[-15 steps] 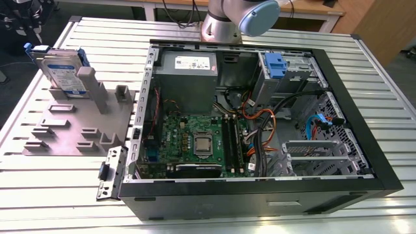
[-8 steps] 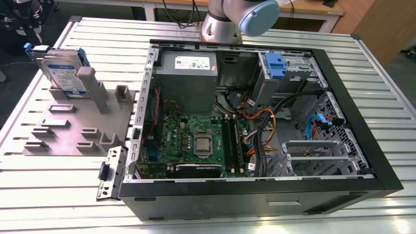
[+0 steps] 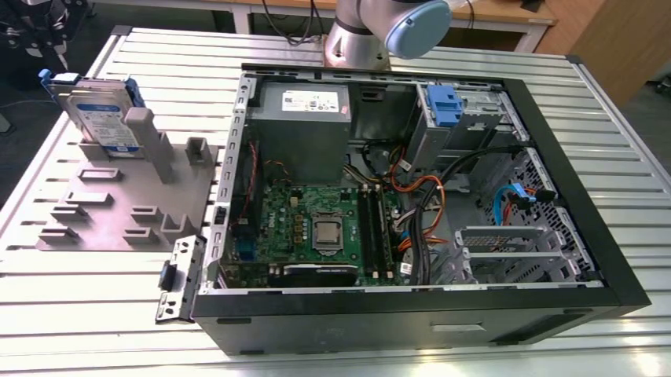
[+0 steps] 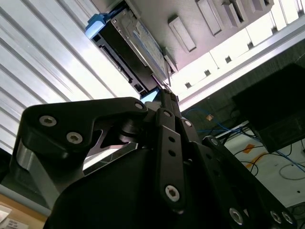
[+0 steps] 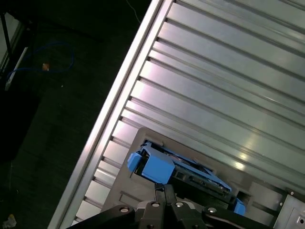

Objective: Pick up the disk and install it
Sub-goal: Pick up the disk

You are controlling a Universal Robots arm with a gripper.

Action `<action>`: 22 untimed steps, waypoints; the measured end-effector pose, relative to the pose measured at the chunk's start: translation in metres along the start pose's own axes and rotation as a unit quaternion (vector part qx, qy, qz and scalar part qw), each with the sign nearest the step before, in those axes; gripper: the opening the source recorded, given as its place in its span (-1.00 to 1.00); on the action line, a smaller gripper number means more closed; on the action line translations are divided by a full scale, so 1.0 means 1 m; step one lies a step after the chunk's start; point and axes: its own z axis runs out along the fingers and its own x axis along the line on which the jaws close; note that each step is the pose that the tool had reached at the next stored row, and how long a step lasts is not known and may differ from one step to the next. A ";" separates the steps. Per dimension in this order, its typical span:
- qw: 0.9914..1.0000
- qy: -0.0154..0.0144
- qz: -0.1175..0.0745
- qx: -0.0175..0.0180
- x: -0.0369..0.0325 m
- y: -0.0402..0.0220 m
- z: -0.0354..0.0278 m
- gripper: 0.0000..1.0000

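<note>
The slatted table (image 3: 94, 314) carries the open case (image 3: 419, 322). Just beside the case, on the exterior view's left, lies the grey fixture (image 3: 105, 212). The disk (image 3: 100, 114) stands upright in the fixture's slot at the end farthest from the case front, label facing out and blue carrier around its edges. The arm (image 3: 383, 31) rises behind the case's back wall.

In the second wrist view the gripper (image 4: 165, 94) looks at the disk from close by. Its jaws seem drawn together at the tips, with nothing between them.

The step in hand is the pick-up, and it is barely begun. To do it well, I judge the jaws must spread wider than the disk's thickness before they reach it. They should line up square to its flat faces and close on metal, not on the springy carrier. The lift should go straight along the slot, so the disk does not bind on the fixture's posts.
</note>
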 end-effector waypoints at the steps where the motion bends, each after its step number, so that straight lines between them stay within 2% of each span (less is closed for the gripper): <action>1: 1.000 0.000 -0.004 0.000 0.0000 0.0000 0.0000 -0.79; 5: 0.999 0.001 -0.032 0.001 0.0000 0.0000 0.0001 -0.79; 8: 0.998 0.002 -0.058 0.002 0.0000 0.0000 0.0001 -0.79; 10: 0.997 0.003 -0.076 0.002 0.0000 0.0000 0.0002 -0.79; 15: 0.994 0.005 -0.113 0.003 0.0000 0.0000 0.0001 -0.79; 22: 0.989 0.006 -0.147 0.004 0.0000 0.0000 0.0001 -0.79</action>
